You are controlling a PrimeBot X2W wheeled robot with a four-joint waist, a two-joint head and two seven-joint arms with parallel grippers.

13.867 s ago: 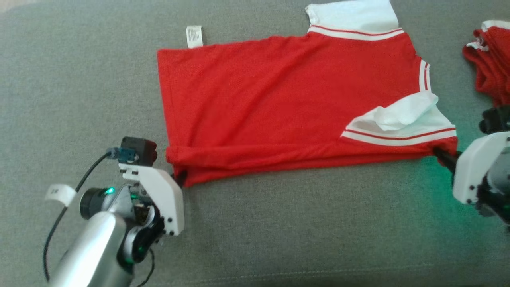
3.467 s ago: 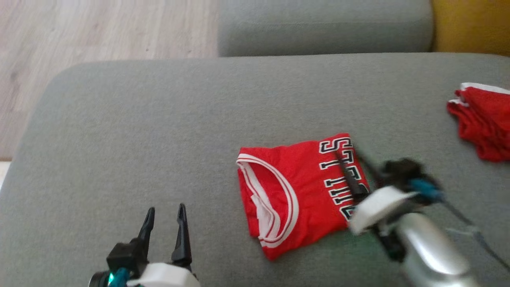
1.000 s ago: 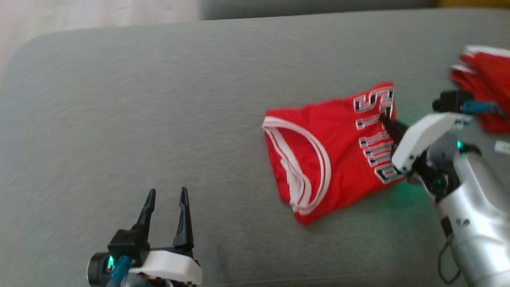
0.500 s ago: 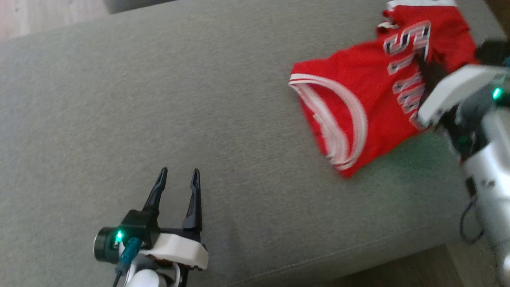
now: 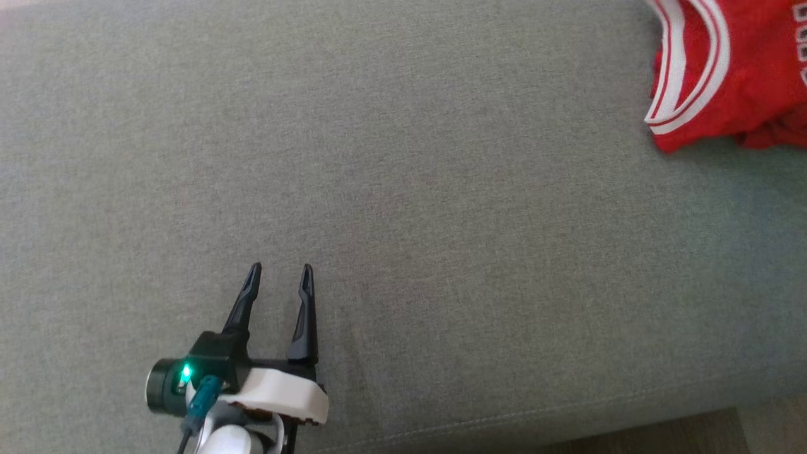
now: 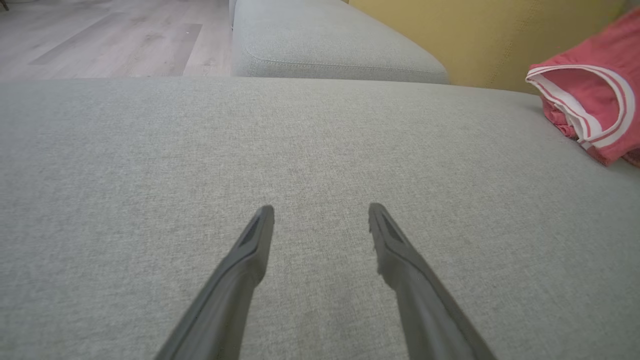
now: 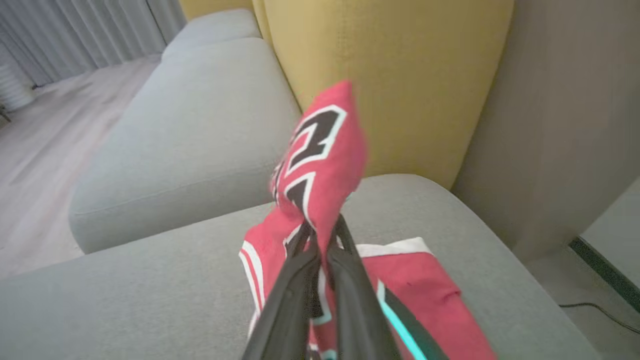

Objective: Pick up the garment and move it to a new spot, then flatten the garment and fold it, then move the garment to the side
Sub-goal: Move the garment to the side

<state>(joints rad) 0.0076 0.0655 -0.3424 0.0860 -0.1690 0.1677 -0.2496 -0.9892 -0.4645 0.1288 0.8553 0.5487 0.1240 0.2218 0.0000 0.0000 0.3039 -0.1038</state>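
**Inspector:** Location and heading of the garment (image 5: 731, 69)?

**Assessor:** It is in the upper right corner of the head view, on the grey sofa cushion (image 5: 403, 189) and cut off by the frame edge. Its white-striped trim (image 5: 678, 75) faces that view's left. The long axis cannot be judged from the part shown. In the right wrist view, a fold with black-and-white lettering stands up past the fingertips, before a yellow backrest (image 7: 390, 75).

**Inspector:** Right gripper (image 7: 324, 229)?

**Assessor:** The jaws are pressed together on that red fold. More red cloth lies beneath on the cushion, and it cannot be told whether this is the same piece.

**Inspector:** Left gripper (image 5: 279, 271)?

**Assessor:** It is at the lower left of the head view, well apart from the garment, with its fingers pointing up the view. The jaws are spread wide with nothing between them, low over bare cushion.
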